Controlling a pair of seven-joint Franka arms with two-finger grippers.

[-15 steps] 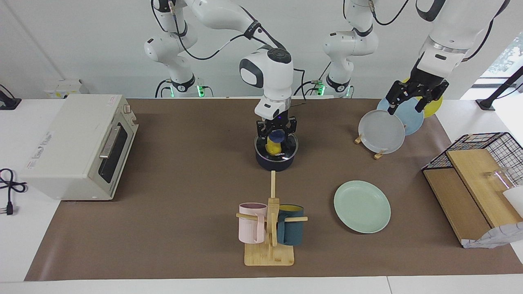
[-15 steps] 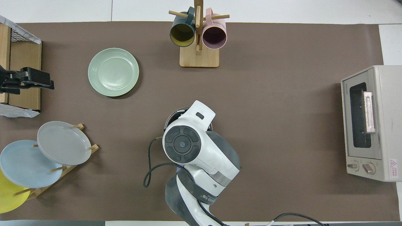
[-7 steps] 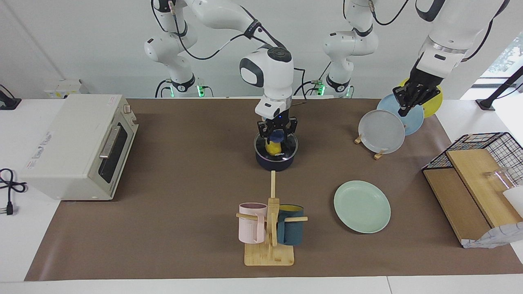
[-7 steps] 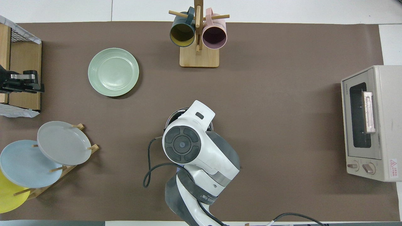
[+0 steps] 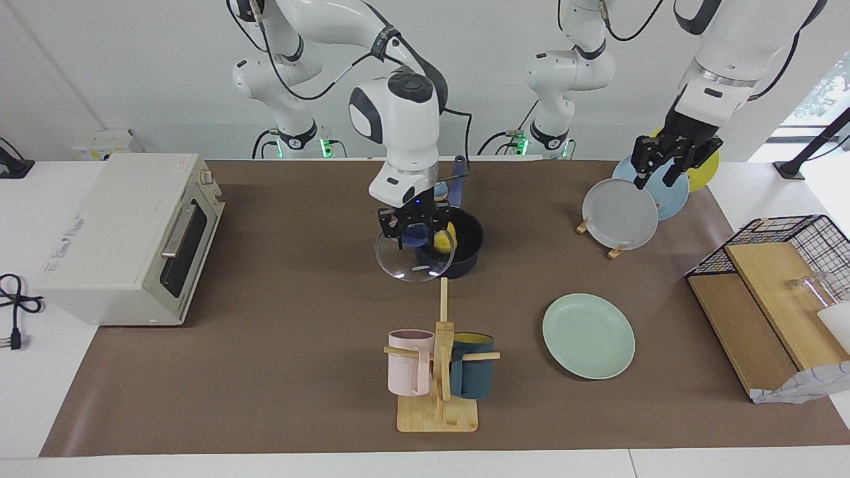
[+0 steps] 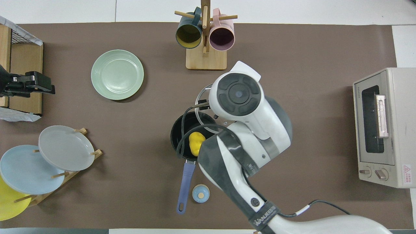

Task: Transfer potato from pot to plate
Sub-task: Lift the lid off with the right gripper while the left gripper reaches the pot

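Note:
The navy pot point(image 5: 469, 259) stands mid-table, uncovered, with its blue handle point(image 6: 184, 184) pointing toward the robots. The yellow potato point(image 6: 196, 143) lies inside it and also shows in the facing view point(image 5: 451, 234). My right gripper point(image 5: 416, 229) is shut on the knob of a glass lid point(image 5: 413, 265). It holds the lid tilted in the air beside the pot, toward the right arm's end. The mint-green plate point(image 5: 588, 336) lies empty, farther from the robots, toward the left arm's end. My left gripper point(image 5: 653, 176) is open and empty, raised at the left arm's end.
A mug rack point(image 5: 438, 372) with a pink and a teal mug stands farther from the robots than the pot. A toaster oven point(image 5: 126, 232) sits at the right arm's end. A rack with grey, blue and yellow plates point(image 5: 621, 214) and a wire basket point(image 5: 783, 265) sit at the left arm's end. A small light-blue round piece point(image 6: 200, 193) lies by the handle.
My right gripper has lifted the glass lid off the pot and carried it sideways toward the right arm's end, uncovering the potato. My left gripper has only moved its jaws.

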